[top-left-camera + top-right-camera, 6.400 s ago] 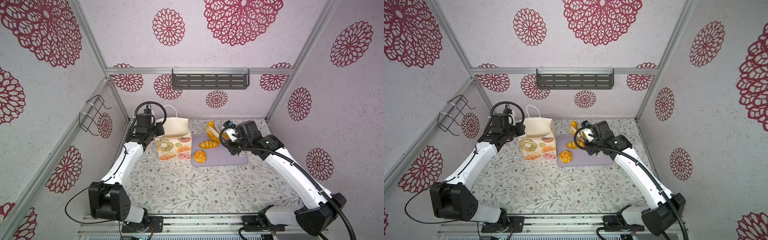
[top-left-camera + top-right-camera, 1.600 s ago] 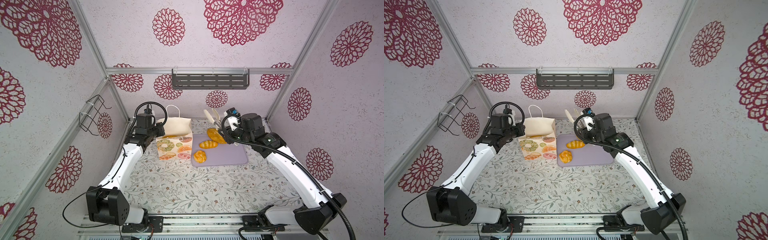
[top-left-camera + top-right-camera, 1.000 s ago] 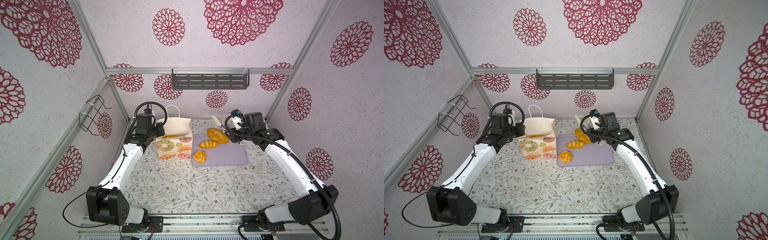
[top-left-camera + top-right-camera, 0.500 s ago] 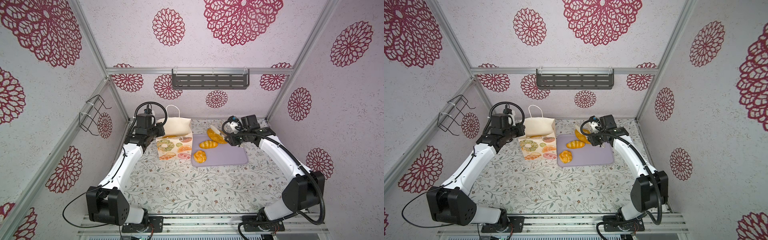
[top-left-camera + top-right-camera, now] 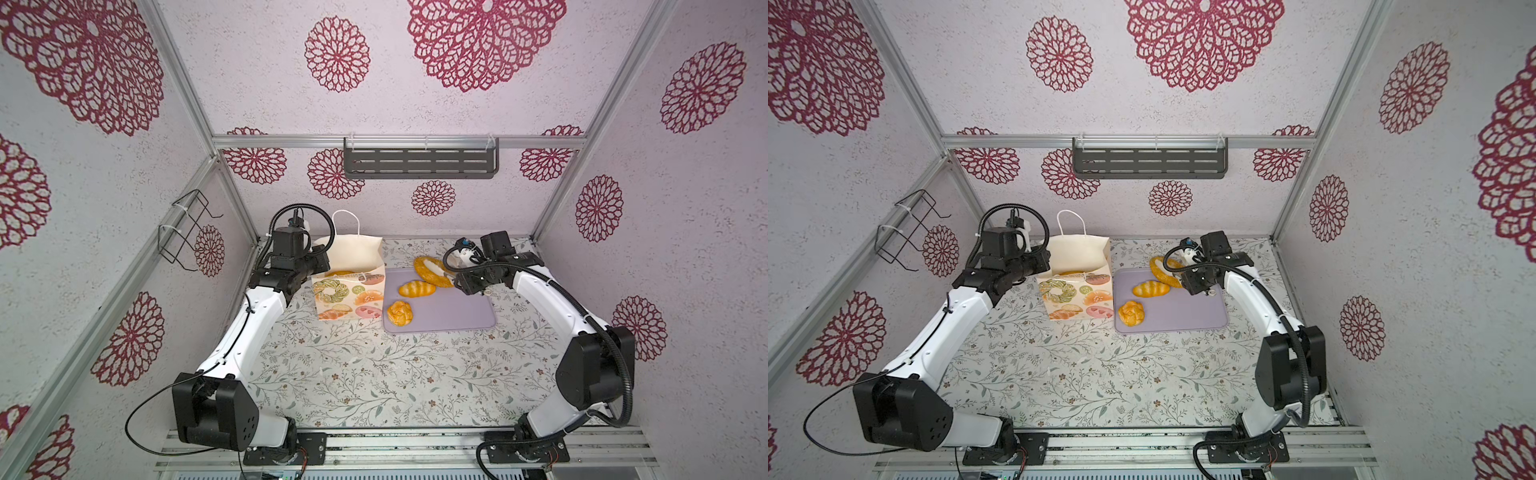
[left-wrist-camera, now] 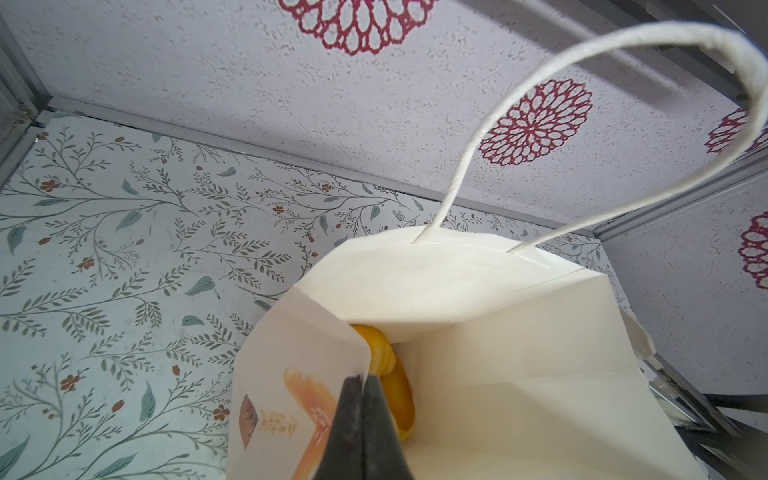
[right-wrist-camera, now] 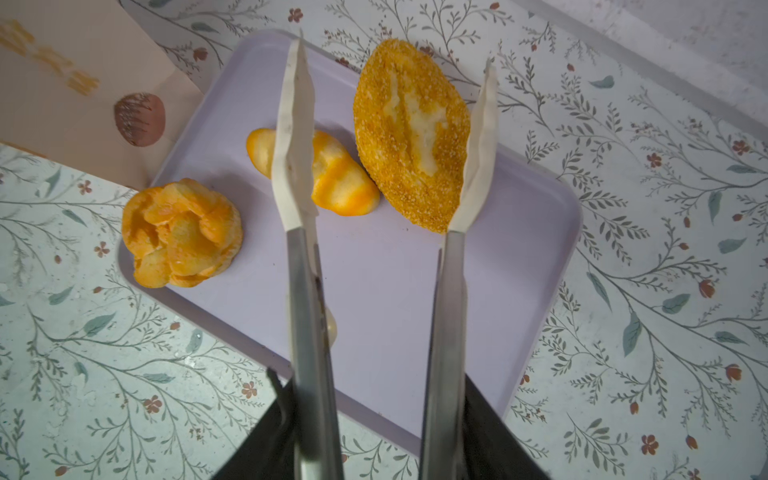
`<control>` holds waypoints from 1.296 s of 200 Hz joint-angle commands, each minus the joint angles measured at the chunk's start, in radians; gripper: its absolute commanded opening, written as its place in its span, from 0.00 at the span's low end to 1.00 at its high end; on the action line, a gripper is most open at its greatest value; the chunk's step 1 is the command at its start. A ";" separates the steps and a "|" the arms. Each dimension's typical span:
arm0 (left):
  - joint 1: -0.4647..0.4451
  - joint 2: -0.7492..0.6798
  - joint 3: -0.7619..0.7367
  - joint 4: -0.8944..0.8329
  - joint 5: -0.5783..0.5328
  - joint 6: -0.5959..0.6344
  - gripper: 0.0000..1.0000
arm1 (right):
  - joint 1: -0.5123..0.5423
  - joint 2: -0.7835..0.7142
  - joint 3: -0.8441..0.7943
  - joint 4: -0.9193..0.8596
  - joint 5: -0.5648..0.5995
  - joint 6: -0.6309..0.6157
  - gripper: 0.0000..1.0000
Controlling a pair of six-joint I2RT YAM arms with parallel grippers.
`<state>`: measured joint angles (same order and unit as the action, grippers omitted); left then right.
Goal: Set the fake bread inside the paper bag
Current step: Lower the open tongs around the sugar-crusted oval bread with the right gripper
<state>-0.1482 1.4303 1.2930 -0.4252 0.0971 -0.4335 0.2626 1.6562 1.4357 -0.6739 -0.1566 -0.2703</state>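
The cream paper bag (image 5: 349, 291) (image 5: 1077, 299) stands upright left of the tray. My left gripper (image 6: 363, 380) (image 5: 322, 257) is shut on its top edge, and an orange fake bread (image 6: 390, 374) lies inside. My right gripper (image 7: 374, 399) (image 5: 467, 282) is part open, holding metal tongs (image 7: 307, 291), whose white tips are spread either side of a large crumbed oval loaf (image 7: 411, 137) (image 5: 430, 272) on the tray's back edge. A small oval loaf (image 7: 340, 178) (image 5: 417, 288) and a flaky round bun (image 7: 183, 232) (image 5: 400, 312) also lie on the tray.
The flat lilac tray (image 5: 457, 316) (image 7: 395, 270) lies on the floral table with its right half bare. A dark wall shelf (image 5: 419, 164) hangs at the back and a wire rack (image 5: 183, 232) on the left wall.
The right arm has drawn in and lowered, and the tongs have spread wider around the large loaf. The left arm and the bag have not moved.
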 commanded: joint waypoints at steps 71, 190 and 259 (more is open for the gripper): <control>-0.019 -0.011 -0.006 -0.007 0.002 0.023 0.00 | -0.018 0.113 0.157 -0.096 0.046 -0.101 0.56; -0.019 -0.003 -0.002 -0.015 -0.010 0.028 0.00 | -0.026 0.240 0.263 -0.163 0.046 -0.141 0.58; -0.021 -0.001 0.000 -0.017 -0.013 0.029 0.00 | -0.026 0.298 0.321 -0.192 0.022 -0.148 0.59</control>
<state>-0.1528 1.4307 1.2930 -0.4320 0.0757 -0.4187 0.2417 1.9522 1.7073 -0.8452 -0.1093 -0.4000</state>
